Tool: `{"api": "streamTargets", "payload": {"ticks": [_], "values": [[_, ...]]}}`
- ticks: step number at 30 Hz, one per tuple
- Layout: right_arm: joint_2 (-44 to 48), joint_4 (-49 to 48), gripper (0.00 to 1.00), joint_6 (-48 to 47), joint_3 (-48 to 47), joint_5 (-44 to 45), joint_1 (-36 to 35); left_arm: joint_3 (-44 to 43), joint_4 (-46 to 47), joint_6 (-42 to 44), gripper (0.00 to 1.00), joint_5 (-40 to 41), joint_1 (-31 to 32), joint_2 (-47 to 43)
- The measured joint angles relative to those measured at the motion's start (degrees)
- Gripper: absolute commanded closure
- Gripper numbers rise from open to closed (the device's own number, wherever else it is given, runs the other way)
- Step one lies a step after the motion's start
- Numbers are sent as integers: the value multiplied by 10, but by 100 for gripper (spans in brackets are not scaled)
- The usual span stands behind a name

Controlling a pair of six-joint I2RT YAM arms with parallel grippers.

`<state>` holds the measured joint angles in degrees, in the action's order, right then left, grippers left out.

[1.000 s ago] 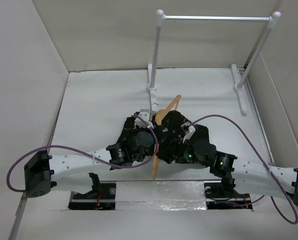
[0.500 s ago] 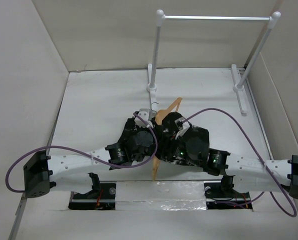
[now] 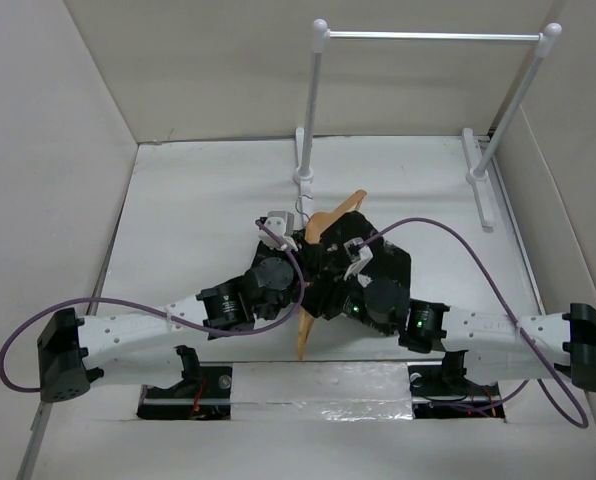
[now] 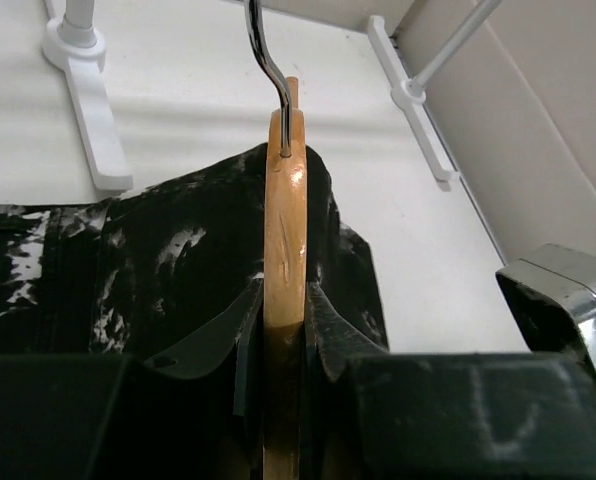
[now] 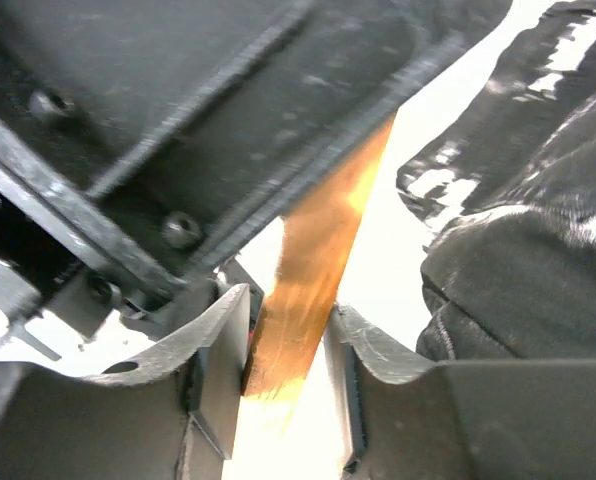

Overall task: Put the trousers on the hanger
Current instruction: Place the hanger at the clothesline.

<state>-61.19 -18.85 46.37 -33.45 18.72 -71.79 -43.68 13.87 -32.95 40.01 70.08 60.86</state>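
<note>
Plainly, the left gripper (image 4: 283,315) was clamped on the wooden hanger (image 4: 285,215), one finger pressed to each face, and the right gripper (image 5: 288,345) pinched another stretch of the same wood (its far end hidden behind the left wrist). In the centre of the top view the hanger lay against the bunched trousers (image 4: 168,250), with its metal hook (image 4: 263,50) pointing toward the white rack (image 3: 430,36) along the upper frame.
</note>
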Motion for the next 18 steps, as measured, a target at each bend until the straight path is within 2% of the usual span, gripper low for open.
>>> {"api": "streamTargets", "payload": {"ticks": [3,5,6,8,9,12,13,15,18], "values": [[16,-26,92,14,12,7,1,-15,0,10,100,-6,-1,-4],[28,-40,96,19,17,11,1,-28,0,17,92,-14,-1,-4],[33,-44,97,21,17,13,1,-34,0,21,79,-18,-1,-5],[41,-49,100,22,17,17,1,-47,7,25,64,-38,0,-9],[45,-50,100,24,17,21,1,-58,8,27,48,-49,1,-11],[54,-50,100,28,17,25,6,-95,18,38,29,-77,5,-34],[58,-49,100,30,17,24,9,-104,23,45,19,-86,5,-48],[67,-48,100,34,18,16,22,-121,30,68,14,-94,7,-83],[76,-51,100,41,19,-9,56,-142,33,99,14,-92,7,-134]]}}
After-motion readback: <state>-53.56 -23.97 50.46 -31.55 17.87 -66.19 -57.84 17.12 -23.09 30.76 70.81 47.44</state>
